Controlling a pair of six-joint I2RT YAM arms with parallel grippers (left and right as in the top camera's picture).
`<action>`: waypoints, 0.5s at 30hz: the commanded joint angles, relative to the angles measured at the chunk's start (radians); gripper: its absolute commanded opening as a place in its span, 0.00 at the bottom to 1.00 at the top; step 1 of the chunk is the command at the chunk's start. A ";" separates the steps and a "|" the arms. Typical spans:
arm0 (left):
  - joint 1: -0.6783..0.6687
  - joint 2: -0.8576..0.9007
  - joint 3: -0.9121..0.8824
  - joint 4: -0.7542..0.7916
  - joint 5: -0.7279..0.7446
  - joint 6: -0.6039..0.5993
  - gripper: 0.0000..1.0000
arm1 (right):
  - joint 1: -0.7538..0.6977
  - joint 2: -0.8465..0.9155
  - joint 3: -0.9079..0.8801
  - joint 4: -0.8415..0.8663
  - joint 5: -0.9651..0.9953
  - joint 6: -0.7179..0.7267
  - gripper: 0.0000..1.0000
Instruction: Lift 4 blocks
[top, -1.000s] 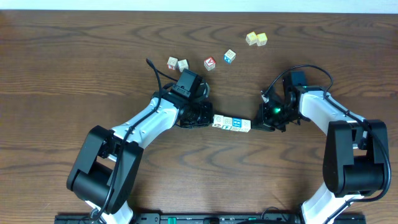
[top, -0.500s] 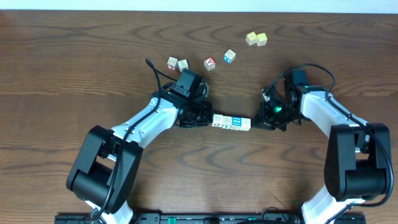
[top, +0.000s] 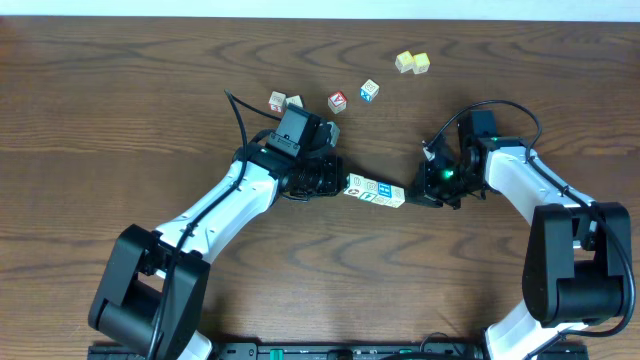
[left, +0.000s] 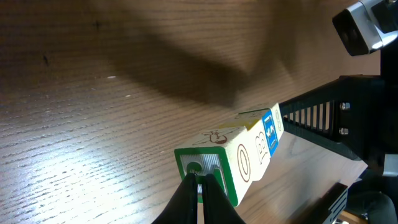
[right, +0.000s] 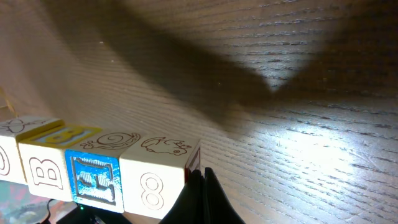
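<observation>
Blocks (top: 374, 192): four in one line, face to face, on robot side of red-faced cube (top: 338, 101), well apart from it; long axis laid left-right, slightly skewed, left end nearer red-faced cube; side faces read from right end: "8", blue panel (illegible), "B", "O"; left end face green-framed; left gripper (top: 338, 184) closed, nothing between fingers, tips pressed on that face; right gripper (top: 412, 197) closed likewise, tips pressed on "8" end; clearance above table (top: 120, 90) not determinable.
</observation>
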 joint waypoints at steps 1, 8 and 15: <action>-0.038 0.009 0.006 0.005 0.126 0.002 0.07 | 0.031 -0.042 0.034 0.010 -0.252 0.020 0.01; -0.038 0.009 0.006 0.004 0.126 0.002 0.07 | 0.031 -0.069 0.034 0.008 -0.252 0.031 0.01; -0.038 0.009 0.006 0.005 0.126 -0.002 0.07 | 0.031 -0.116 0.034 0.008 -0.251 0.039 0.01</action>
